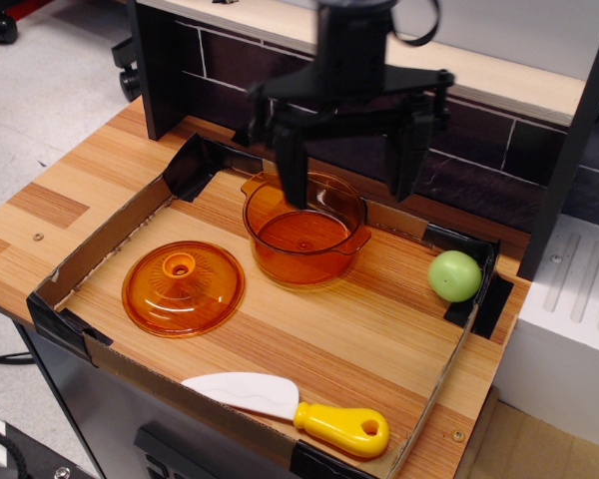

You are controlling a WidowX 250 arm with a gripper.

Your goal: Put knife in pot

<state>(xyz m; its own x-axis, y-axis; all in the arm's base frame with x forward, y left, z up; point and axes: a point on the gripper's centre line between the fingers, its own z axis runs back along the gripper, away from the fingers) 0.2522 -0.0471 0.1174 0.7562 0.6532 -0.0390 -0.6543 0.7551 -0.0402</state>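
The knife [290,407] lies flat at the tray's front edge, its white wavy blade pointing left and its yellow handle to the right. The transparent orange pot [304,229] stands upright and empty at the back middle of the tray. My black gripper [351,187] hangs open above the pot's back rim, fingers spread wide. One finger [293,172] is over the pot's left rim, the other finger [411,160] is to the right of the pot. It holds nothing and is far from the knife.
An orange domed lid [183,287] with a knob lies left of the pot. A green ball [454,275] sits in the tray's right corner. Low cardboard walls [100,241] ring the tray. A dark tiled wall [479,150] stands behind, and a white box [569,329] is to the right.
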